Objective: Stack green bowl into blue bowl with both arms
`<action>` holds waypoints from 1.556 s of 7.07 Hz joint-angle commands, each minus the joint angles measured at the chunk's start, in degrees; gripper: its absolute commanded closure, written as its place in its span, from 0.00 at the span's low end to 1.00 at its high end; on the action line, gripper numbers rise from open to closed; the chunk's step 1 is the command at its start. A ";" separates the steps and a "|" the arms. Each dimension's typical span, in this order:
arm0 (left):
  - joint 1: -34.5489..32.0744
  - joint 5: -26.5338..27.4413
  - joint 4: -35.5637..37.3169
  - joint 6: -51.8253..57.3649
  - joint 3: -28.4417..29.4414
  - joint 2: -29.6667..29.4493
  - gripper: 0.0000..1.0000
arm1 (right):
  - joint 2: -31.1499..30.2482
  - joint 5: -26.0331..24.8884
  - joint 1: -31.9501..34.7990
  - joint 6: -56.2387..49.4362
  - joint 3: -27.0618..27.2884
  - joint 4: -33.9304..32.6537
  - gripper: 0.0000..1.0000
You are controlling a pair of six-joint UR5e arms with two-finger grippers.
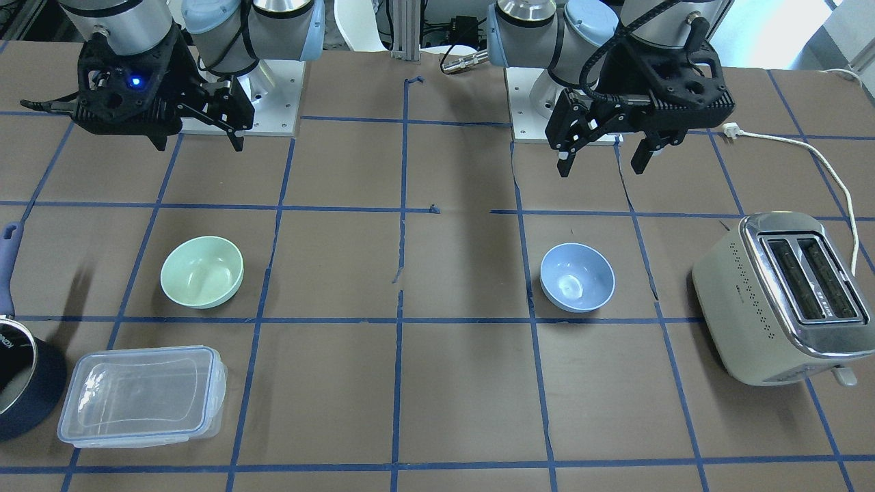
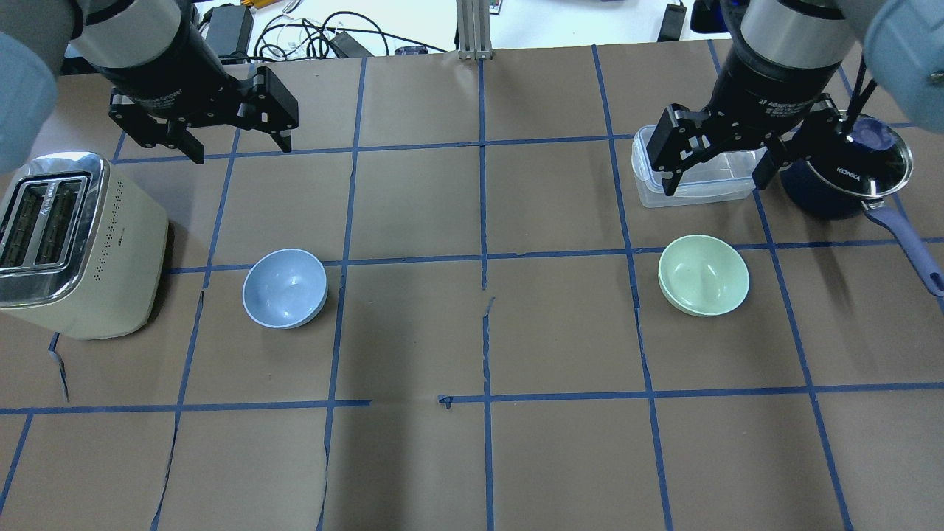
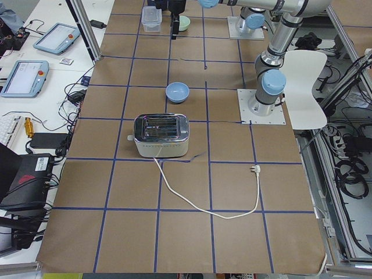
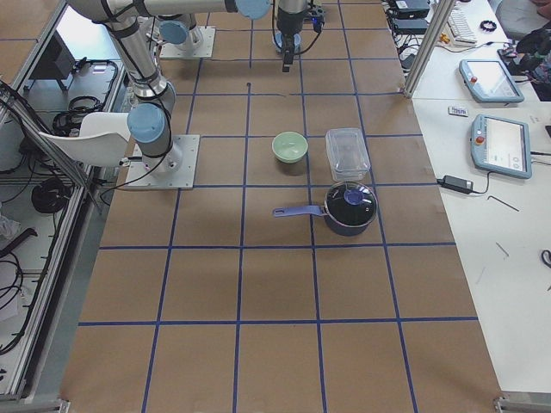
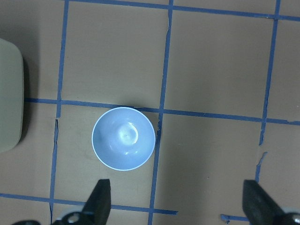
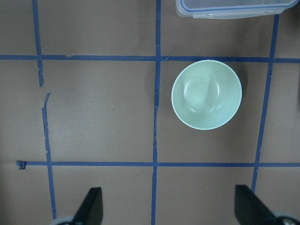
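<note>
Tabletop (image 2: 560, 332): left gripper (image 2: 240, 147), right gripper (image 2: 714, 184) raised, spread.

The left arm (image 1: 533, 27) and right arm (image 1: 273, 27) are silver-grey tubes with light blue joint caps, each on a white screwed base plate (image 1: 280, 102). Black ribbed wrist housings end in black two-finger jaws. A blue light (image 1: 135, 82) glows on the right housing; a black cable (image 1: 601, 51) loops along the left wrist.
</note>
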 commanded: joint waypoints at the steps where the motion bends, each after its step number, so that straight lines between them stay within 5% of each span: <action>1: 0.22 -0.07 0.09 3.09 0.06 -0.03 0.00 | -0.09 0.54 0.00 0.08 0.33 -0.12 0.00; 11: 0.93 -0.07 -4.04 4.17 0.23 -0.83 0.00 | -0.09 0.10 0.00 0.08 0.59 -0.21 0.00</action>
